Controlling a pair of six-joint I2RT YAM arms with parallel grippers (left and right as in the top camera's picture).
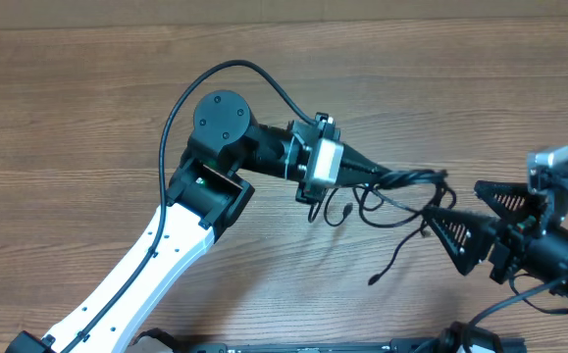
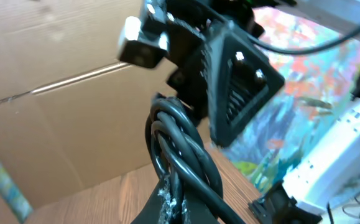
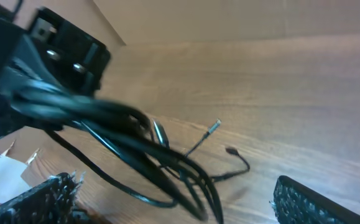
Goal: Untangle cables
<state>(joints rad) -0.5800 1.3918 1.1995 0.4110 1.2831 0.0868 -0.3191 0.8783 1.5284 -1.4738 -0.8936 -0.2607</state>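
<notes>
Table (image 1: pixel 68 108) bare wood; cardboard (image 1: pixel 264 12) at 12 o'clock. Left arm reaches toward 3; left gripper (image 1: pixel 389 179) clamped on cables (image 1: pixel 423 178), ends trailing toward 6. Right gripper (image 1: pixel 453 202) at 4, jaws apart.

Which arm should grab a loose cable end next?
The right. The right claw is open, empty and close beside the cables. The left claw is shut on them, so it is busy holding.

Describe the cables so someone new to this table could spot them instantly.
On the wooden table, follow the white arm to the left gripper near the middle. The cables are the thin black cords bunched in its shut jaws, plug ends dangling above the wood, thinner than the wire arching over that arm.
</notes>
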